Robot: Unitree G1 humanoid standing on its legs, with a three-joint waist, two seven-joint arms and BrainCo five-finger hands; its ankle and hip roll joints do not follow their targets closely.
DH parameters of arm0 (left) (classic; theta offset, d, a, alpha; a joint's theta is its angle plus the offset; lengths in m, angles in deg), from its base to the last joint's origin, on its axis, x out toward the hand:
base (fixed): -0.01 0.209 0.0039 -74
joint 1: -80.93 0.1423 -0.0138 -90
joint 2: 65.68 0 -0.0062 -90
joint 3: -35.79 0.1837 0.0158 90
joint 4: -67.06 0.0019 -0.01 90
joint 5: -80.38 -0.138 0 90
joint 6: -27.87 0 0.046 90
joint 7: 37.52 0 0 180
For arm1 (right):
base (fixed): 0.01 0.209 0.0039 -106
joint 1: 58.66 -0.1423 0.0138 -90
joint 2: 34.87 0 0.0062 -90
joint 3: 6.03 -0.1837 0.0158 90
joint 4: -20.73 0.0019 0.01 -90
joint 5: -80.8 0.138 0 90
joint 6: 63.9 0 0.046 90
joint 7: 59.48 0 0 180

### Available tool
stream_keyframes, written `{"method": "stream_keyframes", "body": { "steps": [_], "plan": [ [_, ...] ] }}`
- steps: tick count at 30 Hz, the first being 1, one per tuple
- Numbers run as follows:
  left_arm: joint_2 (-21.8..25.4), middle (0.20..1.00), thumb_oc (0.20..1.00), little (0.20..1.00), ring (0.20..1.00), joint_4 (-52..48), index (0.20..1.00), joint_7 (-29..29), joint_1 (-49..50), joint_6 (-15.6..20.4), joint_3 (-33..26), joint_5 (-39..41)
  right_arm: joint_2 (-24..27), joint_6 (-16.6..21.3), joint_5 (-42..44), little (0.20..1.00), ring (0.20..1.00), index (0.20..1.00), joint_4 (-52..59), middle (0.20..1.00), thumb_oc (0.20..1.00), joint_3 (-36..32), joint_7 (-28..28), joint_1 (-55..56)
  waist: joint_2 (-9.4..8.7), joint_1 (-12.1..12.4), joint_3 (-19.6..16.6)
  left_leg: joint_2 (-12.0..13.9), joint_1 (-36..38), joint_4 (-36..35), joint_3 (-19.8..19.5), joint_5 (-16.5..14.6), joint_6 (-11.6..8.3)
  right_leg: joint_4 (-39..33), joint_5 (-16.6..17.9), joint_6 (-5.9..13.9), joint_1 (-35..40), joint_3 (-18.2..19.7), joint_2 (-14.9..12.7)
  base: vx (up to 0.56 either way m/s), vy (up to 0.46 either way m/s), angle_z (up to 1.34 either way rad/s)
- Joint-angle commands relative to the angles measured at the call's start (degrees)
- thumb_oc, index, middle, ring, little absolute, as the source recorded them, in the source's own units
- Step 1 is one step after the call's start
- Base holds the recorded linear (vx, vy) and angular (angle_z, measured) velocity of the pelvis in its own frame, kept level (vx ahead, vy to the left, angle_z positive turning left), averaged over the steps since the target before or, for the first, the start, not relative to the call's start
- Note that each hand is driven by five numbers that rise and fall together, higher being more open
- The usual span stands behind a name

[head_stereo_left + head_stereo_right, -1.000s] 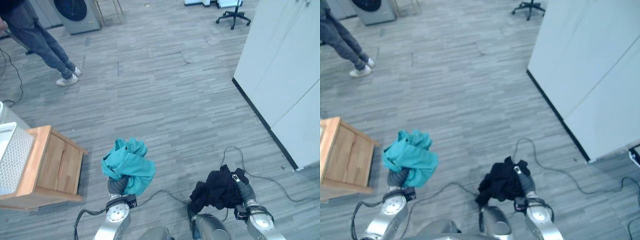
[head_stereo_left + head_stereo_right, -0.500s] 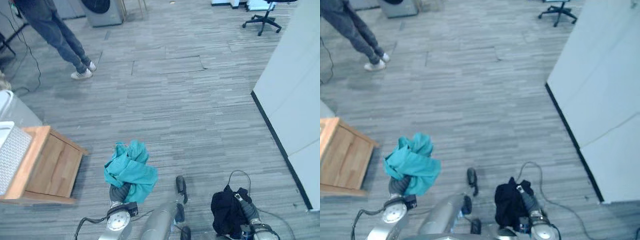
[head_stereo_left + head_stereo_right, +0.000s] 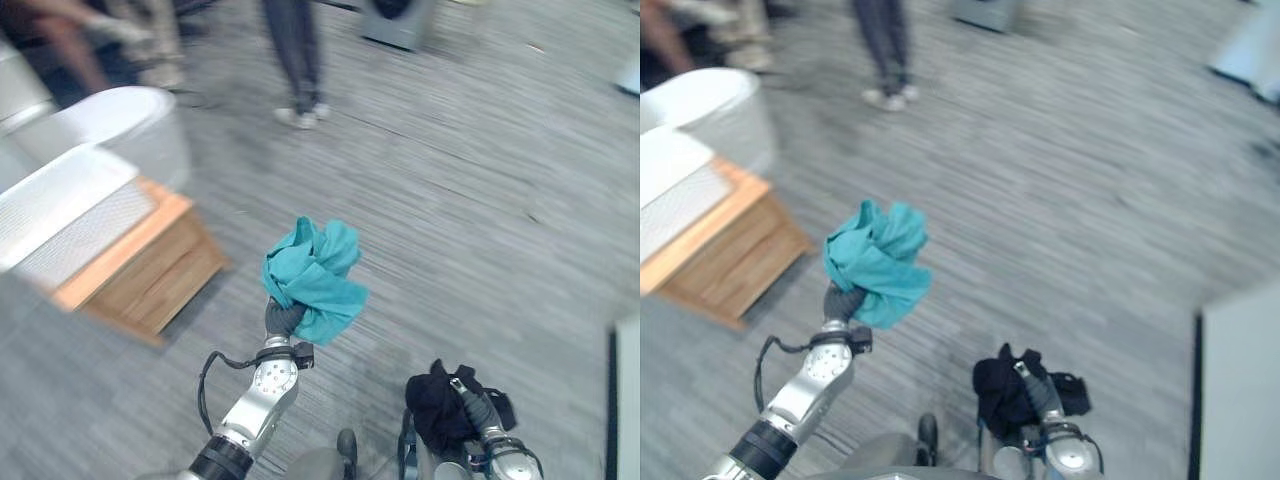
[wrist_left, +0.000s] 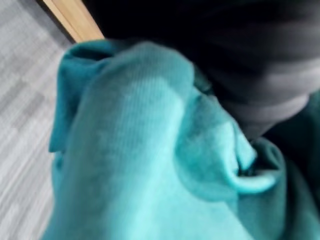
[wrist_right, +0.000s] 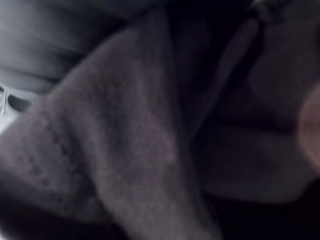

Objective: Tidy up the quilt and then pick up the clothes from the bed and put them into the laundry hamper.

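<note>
Teal garment bunched, clenched in left robot hand, raised clear of floor for carrying. Black garment balled, grasped in right robot hand, kept low. White laundry hamper beyond wooden stand, left of teal garment: judged drop target.

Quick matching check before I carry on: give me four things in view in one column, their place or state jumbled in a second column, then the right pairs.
Things:
1. teal garment
2. black garment
3. wooden cabinet
4. person's shoes

Places or states:
A. on the floor at the far side of the room
B. bunched in the right hand
C. on the floor to the robot's left, a white basket on top
D. bunched in the raised left hand

Pairs: 1-D, 2-B, 3-C, 4-A
</note>
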Motion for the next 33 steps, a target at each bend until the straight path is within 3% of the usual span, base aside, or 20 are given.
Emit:
{"method": "stream_keyframes", "body": {
  "steps": [1, 2, 4, 6, 10, 11, 12, 13, 14, 16, 18, 19, 20, 21, 22, 23, 24, 26, 29, 33],
  "plan": [
    [3.4, 0.200, 0.200, 0.200, 0.200, 0.3, 0.200, -0.5, 4.5, 5.8, -0.4, -3.8, -1.3, 6.2, 1.4, 0.200, 0.200, 0.200, 1.8, 0.200, 0.200, -0.4, 1.6, -0.3, -3.48, -4.0, 2.2, -4.0, -2.0, -4.1, -8.2, 1.6, -2.23, -30.4, 20.7, 3.33, 9.6, 9.7, 4.9, 0.61, -0.245, 2.92],
    [3.8, 0.200, 0.200, 0.200, 0.200, 0.0, 0.200, -1.2, 6.9, 8.1, -0.2, -3.8, -1.3, 7.2, 1.4, 0.200, 0.200, 0.200, 1.4, 0.200, 0.200, -1.1, 1.9, -0.8, -3.65, -5.0, 2.7, -4.9, 0.0, -5.0, -12.4, 0.1, -2.45, -39.1, 22.2, 4.53, 8.9, 13.6, 6.2, 0.51, -0.152, 2.73],
    [4.1, 0.200, 0.200, 0.200, 0.200, -0.7, 0.200, -0.8, 8.4, 9.0, -0.5, -4.1, -1.4, 7.0, 2.0, 0.200, 0.200, 0.200, 1.4, 0.200, 0.200, -1.5, 3.0, -2.1, -3.78, -5.0, 3.0, -4.7, 0.9, -5.0, -13.7, -0.8, -2.60, -41.3, 23.0, 5.12, 8.2, 13.3, 6.4, 0.36, -0.107, 1.65],
    [4.6, 0.200, 0.200, 0.200, 0.200, -1.5, 0.200, -0.8, 9.6, 9.4, -1.2, -4.1, -1.9, 5.5, 2.7, 0.200, 0.200, 0.200, 0.3, 0.200, 0.200, -1.8, 3.0, -5.3, -4.65, -3.9, 3.6, -4.1, 1.7, -4.8, -13.5, -1.9, -3.21, -40.1, 22.1, 5.74, 9.4, 11.4, 5.3, 0.37, -0.163, 1.58],
    [3.9, 0.200, 0.200, 0.200, 0.200, -2.2, 0.200, 0.5, 10.0, 8.6, -1.7, -6.1, -2.2, 4.2, 3.3, 0.200, 0.200, 0.200, 1.5, 0.200, 0.200, -2.1, 4.5, -6.1, -5.24, -4.0, 1.9, -1.8, 0.5, -1.5, -14.0, -3.1, -5.08, -36.7, 20.6, 5.50, 12.2, 14.7, 4.7, 0.33, -0.163, 0.71],
    [3.8, 0.200, 0.200, 0.200, 0.200, -3.1, 0.200, 1.0, 10.5, 8.1, -2.6, -5.9, -1.9, 3.3, 2.7, 0.200, 0.200, 0.200, 3.3, 0.200, 0.200, -2.9, 5.1, -5.1, -5.44, -4.9, 0.6, 1.6, 2.0, 1.3, -11.4, -4.7, -6.58, -34.1, 18.9, 5.19, 12.4, 12.8, 3.4, 0.38, -0.058, 0.27],
    [3.8, 0.200, 0.200, 0.200, 0.200, -3.2, 0.200, 1.3, 10.3, 7.8, -2.7, -5.7, -1.8, 2.9, 2.7, 0.200, 0.200, 0.200, 3.6, 0.200, 0.200, -3.1, 5.2, -4.9, -5.46, -5.2, 0.2, 2.5, 2.5, 2.0, -10.7, -5.1, -6.84, -33.5, 18.6, 4.88, 12.5, 12.4, 3.2, 0.58, -0.076, 0.29],
    [3.4, 0.200, 0.200, 0.200, 0.200, -2.9, 0.200, 1.1, 9.2, 6.8, -3.1, -4.9, -1.5, 2.2, 2.5, 0.200, 0.200, 0.200, 4.1, 0.200, 0.200, -3.9, 5.2, -4.1, -5.60, -6.5, -0.7, 5.4, 2.0, 8.0, -8.1, -2.9, -7.99, -32.8, 17.7, 3.31, 13.4, 11.6, 3.0, 0.36, -0.049, 0.32],
    [3.3, 0.200, 0.200, 0.200, 0.200, -2.7, 0.200, 1.0, 9.0, 6.7, -3.1, -4.8, -1.4, 2.1, 2.4, 0.200, 0.200, 0.200, 4.0, 0.200, 0.200, -3.9, 5.1, -4.0, -5.54, -6.7, -0.8, 5.8, 1.6, 9.2, -7.9, -2.5, -8.16, -32.8, 17.6, 3.05, 13.6, 11.4, 3.1, 0.49, -0.099, 0.61],
    [1.8, 0.200, 0.200, 0.200, 0.200, -1.0, 0.200, -1.3, 6.6, 5.8, -4.2, -2.7, -1.0, 1.0, -0.1, 0.200, 0.200, 0.200, 3.0, 0.200, 0.200, -3.6, 3.0, -4.6, -6.97, -7.3, -1.4, 5.7, -5.2, 28.5, -4.3, 3.3, -8.98, -33.3, 17.3, -0.33, 15.9, 9.2, 3.3, 0.32, -0.098, 0.53],
    [0.9, 0.200, 0.200, 0.200, 0.200, 0.3, 0.200, -2.6, 4.9, 5.5, -4.3, -1.6, -0.6, 0.6, -1.5, 0.200, 0.200, 0.200, 2.1, 0.200, 0.200, -3.8, 1.3, -5.0, -6.78, -7.8, -1.2, 5.9, -11.4, 35.2, -2.0, 4.6, -8.91, -33.7, 17.0, -1.64, 17.2, 8.3, 4.2, 0.22, -0.036, -0.32],
    [0.3, 0.200, 0.200, 0.200, 0.200, 1.4, 0.200, -2.9, 4.3, 5.6, -4.2, -0.9, -0.4, 0.9, -2.3, 0.200, 0.200, 0.200, 1.5, 0.200, 0.200, -3.9, 0.6, -5.1, -6.77, -8.3, -1.2, 6.7, -13.1, 34.5, 0.2, 4.8, -8.79, -34.0, 16.5, -2.19, 18.1, 8.1, 4.5, 0.33, 0.093, -0.06],
    [-0.1, 0.200, 0.200, 0.200, 0.200, 2.5, 0.200, -2.8, 3.9, 6.0, -4.0, 0.4, 0.1, 0.8, -3.3, 0.200, 0.200, 0.200, 1.6, 0.200, 0.200, -4.2, -0.1, -4.9, -5.84, -9.2, -1.0, 8.8, -13.0, 27.0, 2.5, 4.9, -8.67, -33.6, 14.6, -2.26, 19.2, 8.1, 5.6, 0.29, 0.149, 0.40],
    [-0.2, 0.200, 0.200, 0.200, 0.200, 2.7, 0.200, -2.7, 4.0, 6.2, -3.9, 0.9, 0.3, 0.6, -3.5, 0.200, 0.200, 0.200, 1.7, 0.200, 0.200, -4.2, -0.3, -4.9, -5.63, -9.3, -0.9, 8.9, -12.6, 24.2, 2.9, 5.0, -8.54, -33.4, 14.0, -2.09, 19.4, 8.2, 5.8, 0.31, 0.260, 0.41],
    [-0.2, 0.200, 0.200, 0.200, 0.200, 2.5, 0.200, -2.3, 4.6, 6.7, -4.0, 1.5, 0.5, 0.3, -3.8, 0.200, 0.200, 0.200, 2.3, 0.200, 0.200, -4.1, 0.0, -4.9, -4.71, -9.0, -0.5, 8.4, -12.4, 14.8, 2.4, 6.0, -8.38, -32.8, 12.8, -1.44, 19.7, 9.6, 6.8, 0.20, 0.206, -0.02],
    [0.0, 0.200, 0.200, 0.200, 0.200, 2.3, 0.200, -2.1, 4.8, 6.8, -4.1, 1.7, 0.6, 0.2, -3.9, 0.200, 0.200, 0.200, 2.6, 0.200, 0.200, -4.1, 0.1, -4.8, -4.30, -8.8, -0.4, 8.2, -12.5, 11.4, 2.0, 6.8, -8.57, -32.6, 12.4, -1.24, 19.9, 9.9, 7.2, 0.29, 0.287, -0.21],
    [0.4, 0.200, 0.200, 0.200, 0.200, 1.1, 0.200, -0.6, 5.6, 6.7, -4.4, 1.8, 0.9, -0.1, -3.6, 0.200, 0.200, 0.200, 3.8, 0.200, 0.200, -4.3, 0.9, -4.1, -3.12, -7.6, 0.5, 8.2, -13.9, 2.2, 0.0, 10.5, -9.52, -32.6, 11.1, -0.79, 21.4, 11.1, 8.5, 0.21, 0.183, -0.13],
    [0.9, 0.200, 0.200, 0.200, 0.200, 0.2, 0.200, 0.5, 6.5, 7.1, -4.6, 1.2, 1.0, -0.1, -3.2, 0.200, 0.200, 0.200, 4.9, 0.200, 0.200, -4.4, 1.1, -3.3, -2.74, -6.0, 1.0, 8.0, -15.2, -4.2, -3.3, 13.6, -10.37, -33.3, 9.6, -0.25, 23.8, 12.5, 9.5, 0.25, 0.173, 0.11],
    [1.4, 0.200, 0.200, 0.200, 0.200, -0.3, 0.200, 1.3, 7.3, 8.5, -5.0, 0.1, 1.0, 0.7, -3.4, 0.200, 0.200, 0.200, 5.3, 0.200, 0.200, -4.5, 0.1, -2.5, -3.37, -4.9, 1.5, 8.3, -16.1, -3.7, -4.7, 13.7, -10.59, -33.9, 8.0, 0.52, 25.8, 13.6, 8.9, 0.20, 0.171, -0.14],
    [1.8, 0.200, 0.200, 0.200, 0.200, 0.7, 0.200, 2.0, 5.5, 9.8, -4.1, -1.0, 0.4, 1.1, -2.6, 0.200, 0.200, 0.200, 4.0, 0.200, 0.200, -4.0, 0.6, -4.0, -3.65, -4.4, 1.7, 8.9, -15.1, -1.6, -3.6, 12.2, -10.31, -31.9, 7.1, 1.92, 25.4, 11.0, 6.0, 0.17, 0.289, -0.58]
  ]
}}
